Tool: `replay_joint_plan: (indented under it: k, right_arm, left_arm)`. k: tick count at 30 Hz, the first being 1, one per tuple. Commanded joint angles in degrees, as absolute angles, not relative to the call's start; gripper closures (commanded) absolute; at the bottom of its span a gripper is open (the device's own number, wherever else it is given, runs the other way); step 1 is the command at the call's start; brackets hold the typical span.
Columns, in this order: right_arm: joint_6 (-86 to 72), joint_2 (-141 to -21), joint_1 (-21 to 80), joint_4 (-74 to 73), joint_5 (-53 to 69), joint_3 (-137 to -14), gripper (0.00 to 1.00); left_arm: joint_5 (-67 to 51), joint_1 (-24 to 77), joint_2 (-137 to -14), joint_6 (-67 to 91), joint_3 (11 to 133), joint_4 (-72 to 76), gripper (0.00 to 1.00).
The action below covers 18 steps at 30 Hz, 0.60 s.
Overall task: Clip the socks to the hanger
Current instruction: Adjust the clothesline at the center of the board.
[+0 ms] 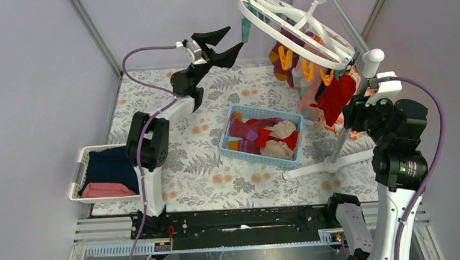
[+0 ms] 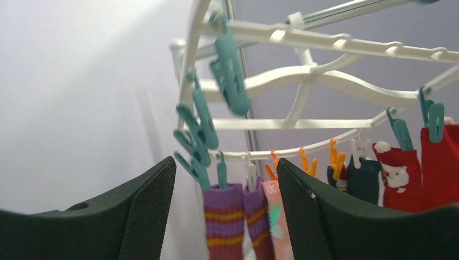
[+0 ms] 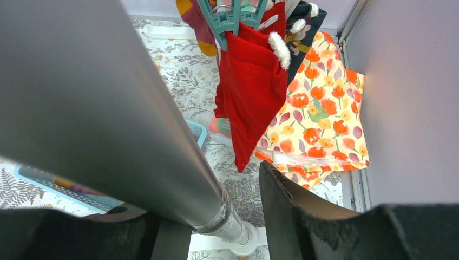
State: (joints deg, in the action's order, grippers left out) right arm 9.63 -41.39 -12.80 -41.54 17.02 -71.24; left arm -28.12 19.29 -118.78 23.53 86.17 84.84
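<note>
A red sock [image 1: 337, 96] hangs from a teal clip on the hanger [image 2: 346, 47], so I'd say that one is done and another must be fetched. More socks [image 1: 264, 134] lie in the blue basket [image 1: 256, 154] on the counter [image 1: 205, 161]. The left claw [image 1: 236, 36] is wide open and empty, up by the hanger's rim. The right claw [image 3: 211, 200] is half open, with the rack pole between its fingers. The rack pole [image 1: 337, 144] crowds it, so it should back out carefully. The middle of the counter offers more room.
</note>
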Motion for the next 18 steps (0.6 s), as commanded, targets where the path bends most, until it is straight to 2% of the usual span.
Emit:
replay_joint_plan:
  k: [1,7,14,18]
  right_arm:
    - [15.47,-40.82,-13.18,-39.73,15.24,-71.20,0.49]
    - [15.64,-41.45,-13.18,-39.33,16.87,-70.82,0.49]
    - [15.39,-41.90,-13.18,-38.93,18.18,-70.27,0.48]
    - [15.29,-41.93,-13.18,-39.14,18.36,-70.46,0.49]
  left_arm:
    - [-37.31,18.36,-116.57,7.25,87.91,84.31,0.27]
    - [-44.54,15.75,-119.15,12.96,97.17,87.03,0.28]
    - [-45.84,16.39,-121.87,12.40,108.21,79.34,0.31]
    - [-46.17,19.06,-122.92,6.08,112.19,71.01,0.33]
